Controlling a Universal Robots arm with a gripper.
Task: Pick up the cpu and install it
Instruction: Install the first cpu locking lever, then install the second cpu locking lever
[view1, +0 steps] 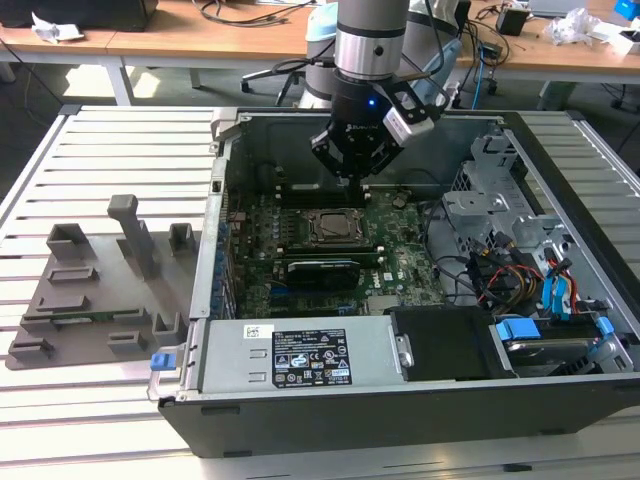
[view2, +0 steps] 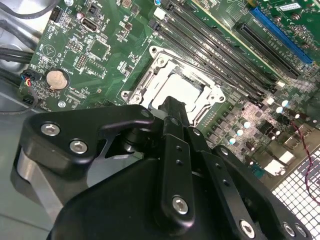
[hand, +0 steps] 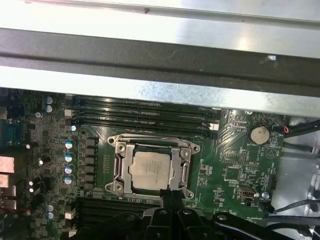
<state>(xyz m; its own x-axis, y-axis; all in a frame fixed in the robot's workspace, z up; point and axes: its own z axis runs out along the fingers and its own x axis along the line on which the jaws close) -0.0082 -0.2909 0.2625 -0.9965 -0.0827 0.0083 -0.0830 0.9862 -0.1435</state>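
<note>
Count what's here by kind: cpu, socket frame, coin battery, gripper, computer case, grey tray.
cpu: 1
socket frame: 1
coin battery: 1
gripper: 1
computer case: 1
grey tray: 1
Total: 6

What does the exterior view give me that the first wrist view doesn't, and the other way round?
Exterior alone: the whole open computer case, the grey fixture tray at that view's left, the drive bays with blue cables, and the arm above the board.
First wrist alone: a close look at the coin cell battery and a row of capacitors.
Both: the cpu seated in its socket frame, with the gripper close over it.
</note>
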